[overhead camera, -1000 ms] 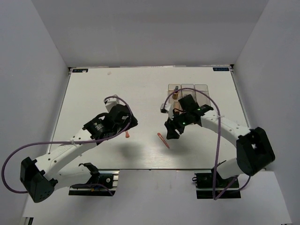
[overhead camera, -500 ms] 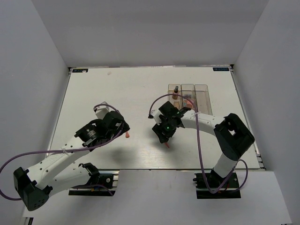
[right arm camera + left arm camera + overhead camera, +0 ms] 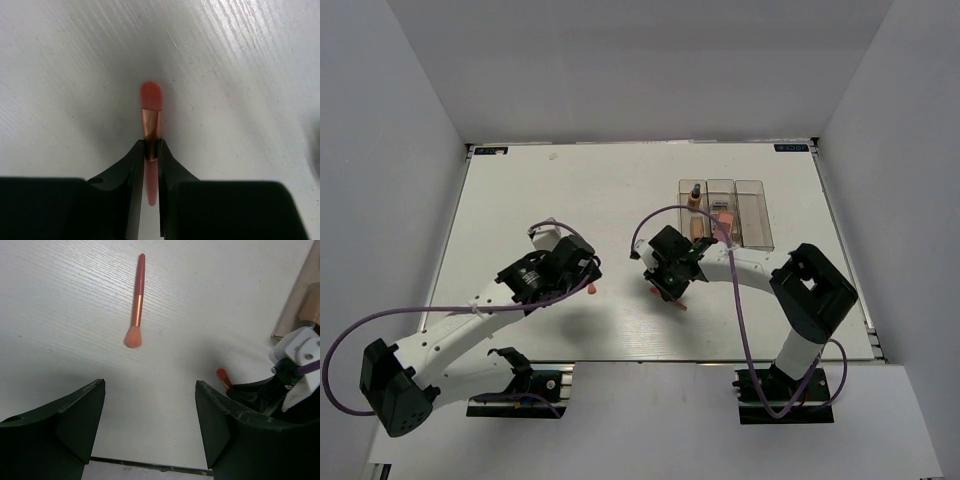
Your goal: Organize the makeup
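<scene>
Currently the right gripper (image 3: 151,150) is pinching a slim coral-pink makeup brush (image 3: 151,107) just below its copper ferrule. Its fingers are clamped tight on the handle and the bristle end is pointing away over the white desk (image 3: 520,200), near the clear organizer box (image 3: 750,215). Meanwhile the left gripper (image 3: 150,385) is hovering with its fingers spread wide apart and nothing between them, and a second coral-pink brush (image 3: 136,305) is lying flat on the desk ahead of it.
</scene>
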Robot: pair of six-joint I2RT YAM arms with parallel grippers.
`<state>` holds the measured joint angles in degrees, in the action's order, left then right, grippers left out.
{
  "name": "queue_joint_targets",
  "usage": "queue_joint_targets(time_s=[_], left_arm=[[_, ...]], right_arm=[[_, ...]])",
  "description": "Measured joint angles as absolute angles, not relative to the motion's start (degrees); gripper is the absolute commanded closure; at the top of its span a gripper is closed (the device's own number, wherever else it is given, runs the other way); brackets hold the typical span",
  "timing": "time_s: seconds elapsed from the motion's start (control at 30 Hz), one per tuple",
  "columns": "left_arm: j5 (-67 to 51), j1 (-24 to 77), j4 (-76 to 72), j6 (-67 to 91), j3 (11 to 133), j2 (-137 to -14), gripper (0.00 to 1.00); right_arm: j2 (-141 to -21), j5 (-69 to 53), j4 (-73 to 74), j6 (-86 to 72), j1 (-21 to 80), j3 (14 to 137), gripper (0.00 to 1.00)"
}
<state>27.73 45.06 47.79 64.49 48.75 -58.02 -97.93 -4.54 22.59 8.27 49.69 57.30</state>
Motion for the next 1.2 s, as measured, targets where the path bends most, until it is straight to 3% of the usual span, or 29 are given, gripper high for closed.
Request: queue_joint_targets(time_s=[0.13, 0.33, 0.67, 1.2], left_arm=[[27.6, 44.7, 47.3, 64.1, 48.7, -62.5, 0.16], [25.1, 42.2, 46.4, 61.6, 49.2, -71.7, 0.17], [21.6, 36.2, 40.9, 54.9, 51.6, -80.0, 0.19], [18.0, 30.9, 35.5, 45.9, 54.4, -88.2, 0.22]], right_arm=[[-97.6, -5.7, 22.5, 9.4, 49.1, 57.1, 1.0], [-97.2, -10.7, 27.2, 14.0, 44.6, 59.3, 1.0], [-93.5, -19.7, 31.6, 17.9, 25.5, 80.6, 1.0], [-94.7, -10.9, 29.2, 16.3, 0.9, 80.5, 1.0]])
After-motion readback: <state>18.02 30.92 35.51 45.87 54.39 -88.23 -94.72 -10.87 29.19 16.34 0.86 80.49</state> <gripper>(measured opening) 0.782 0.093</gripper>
